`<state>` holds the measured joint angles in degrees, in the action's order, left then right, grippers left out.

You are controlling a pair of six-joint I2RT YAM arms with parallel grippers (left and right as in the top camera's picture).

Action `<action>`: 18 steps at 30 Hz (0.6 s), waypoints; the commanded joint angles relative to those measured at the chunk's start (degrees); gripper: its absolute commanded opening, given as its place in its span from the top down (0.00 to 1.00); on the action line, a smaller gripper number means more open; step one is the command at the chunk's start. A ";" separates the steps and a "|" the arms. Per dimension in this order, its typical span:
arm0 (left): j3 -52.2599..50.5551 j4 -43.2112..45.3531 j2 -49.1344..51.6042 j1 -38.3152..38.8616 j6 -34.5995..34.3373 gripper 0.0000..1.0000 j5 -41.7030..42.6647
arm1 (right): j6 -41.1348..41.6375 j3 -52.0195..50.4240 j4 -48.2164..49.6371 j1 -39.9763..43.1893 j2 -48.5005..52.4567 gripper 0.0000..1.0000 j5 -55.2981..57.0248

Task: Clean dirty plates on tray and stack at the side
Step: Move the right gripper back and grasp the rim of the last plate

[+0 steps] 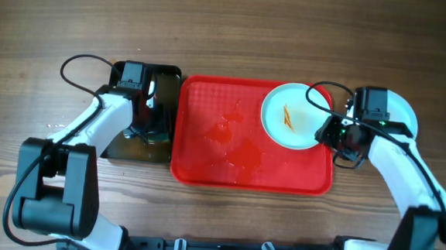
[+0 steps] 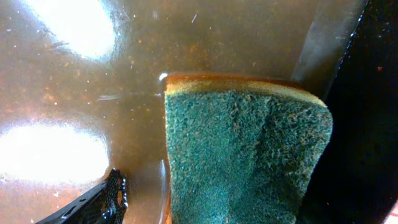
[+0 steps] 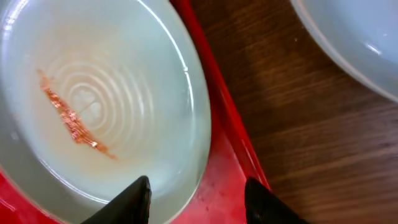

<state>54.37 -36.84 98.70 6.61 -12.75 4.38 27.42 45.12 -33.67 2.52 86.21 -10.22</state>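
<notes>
A white plate with an orange sauce smear lies in the far right corner of the red tray. My right gripper is open, with its fingers either side of this plate's right rim. In the right wrist view, one finger of the gripper is over the plate and the other is over the tray. Another white plate lies on the table right of the tray, partly under my right arm. My left gripper is open over the green sponge. Only its left finger shows, apart from the sponge.
The narrow black tray left of the red tray holds brownish water and the sponge. Wet orange smears lie on the red tray's middle. The side plate's rim shows over bare wooden table.
</notes>
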 commanded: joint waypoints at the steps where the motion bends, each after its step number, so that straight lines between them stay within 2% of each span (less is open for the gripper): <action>1: 0.70 0.00 0.63 -0.35 -0.13 0.28 -0.37 | 0.68 -1.01 4.24 -0.44 4.83 0.54 0.76; 3: 0.70 0.00 0.63 -0.35 -0.13 0.28 -0.37 | 1.01 -1.01 6.27 -0.44 6.73 0.63 0.28; 7: 0.70 0.04 0.63 -0.35 -0.13 0.28 -0.37 | -0.28 -1.01 7.21 -4.11 9.05 0.91 -2.73; 10: 0.70 0.02 0.63 -0.35 -0.13 0.27 -0.35 | 0.63 -1.01 9.07 -9.94 9.05 0.96 -2.71; 13: 0.70 0.04 0.63 -0.35 -0.13 0.24 -0.33 | 5.88 -1.01 11.04 -15.06 9.05 0.96 -2.03; 16: 0.70 1.18 0.63 -0.35 -0.11 0.24 -0.13 | 6.19 -1.01 12.02 -17.35 9.05 0.96 -1.81; 17: 0.70 2.23 0.63 -0.35 -0.13 0.29 0.79 | 6.19 -1.01 12.02 -17.59 9.05 0.96 -1.81; 18: 0.70 2.84 0.63 -0.35 -0.13 0.42 1.44 | 6.16 -1.01 12.02 -17.57 9.05 0.96 -1.77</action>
<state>54.39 -35.42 98.70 6.61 -12.80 4.43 32.60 44.69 -21.76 -14.59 93.93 -12.99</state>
